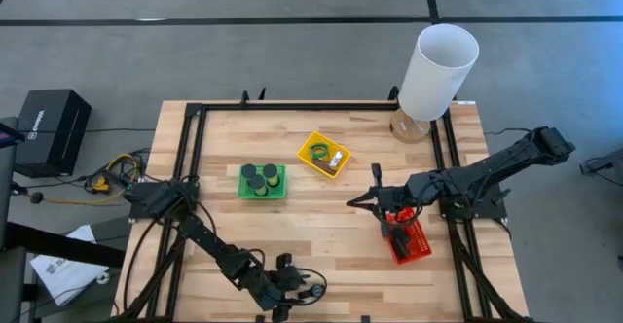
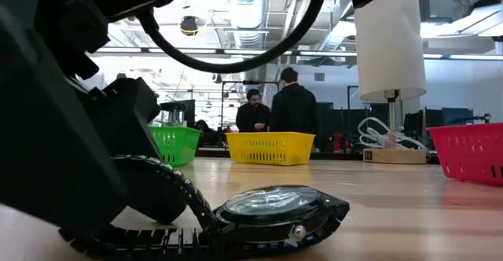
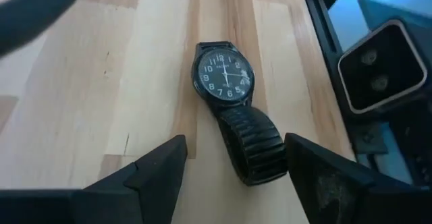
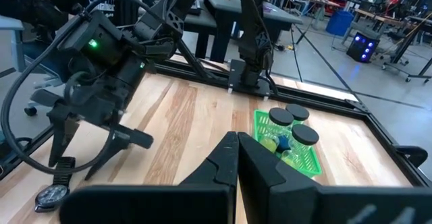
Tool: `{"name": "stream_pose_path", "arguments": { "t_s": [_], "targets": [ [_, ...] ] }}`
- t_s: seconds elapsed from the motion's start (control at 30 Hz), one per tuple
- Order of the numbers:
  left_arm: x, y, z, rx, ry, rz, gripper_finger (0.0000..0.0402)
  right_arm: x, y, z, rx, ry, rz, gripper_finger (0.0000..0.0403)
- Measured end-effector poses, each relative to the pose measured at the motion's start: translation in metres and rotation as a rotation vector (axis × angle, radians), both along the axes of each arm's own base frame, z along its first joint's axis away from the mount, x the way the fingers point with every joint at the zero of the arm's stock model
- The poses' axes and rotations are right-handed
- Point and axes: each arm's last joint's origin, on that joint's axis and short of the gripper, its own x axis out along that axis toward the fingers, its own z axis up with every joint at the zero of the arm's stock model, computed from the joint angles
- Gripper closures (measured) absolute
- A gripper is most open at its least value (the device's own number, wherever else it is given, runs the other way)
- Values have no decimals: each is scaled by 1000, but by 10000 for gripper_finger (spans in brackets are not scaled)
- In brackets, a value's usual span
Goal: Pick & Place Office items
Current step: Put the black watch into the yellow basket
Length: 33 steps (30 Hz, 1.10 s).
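Note:
A black wristwatch (image 3: 223,75) with a dark dial and a stretch band lies flat on the wood near the table's near edge (image 1: 313,286), and looms in the foreground of the low view (image 2: 271,214). My left gripper (image 3: 236,177) hovers open over it, one finger on either side of the band's free end, touching nothing that I can see. My right gripper (image 4: 236,160) is shut and empty, held above the table beside the red tray (image 1: 409,243). Black-lidded jars (image 1: 261,175) sit in the green tray (image 1: 280,193). A green ring (image 1: 319,152) lies in the yellow tray (image 1: 308,144).
A tall white cylinder (image 1: 438,70) stands on a round wooden base at the far right corner. A black frame rail (image 1: 195,158) runs around the tabletop. Bare wood lies between the trays and the near edge. Two people (image 2: 275,108) stand in the room beyond.

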Motion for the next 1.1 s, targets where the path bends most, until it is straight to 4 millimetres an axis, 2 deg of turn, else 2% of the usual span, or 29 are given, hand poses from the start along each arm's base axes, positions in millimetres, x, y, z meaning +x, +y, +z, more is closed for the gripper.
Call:
{"name": "stream_pose_path", "arguments": {
  "t_s": [0.77, 0.93, 1.1],
  "targets": [
    [0, 4, -2, 74, -6, 16, 318, 0, 0, -1, -2, 7, 0, 403],
    [0, 3, -2, 70, -9, 14, 330, 0, 0, -1, -3, 7, 0, 403],
    [-3, 0, -1, 68, -10, 0, 318, 0, 0, -1, -3, 9, 0, 403]
  ]
}}
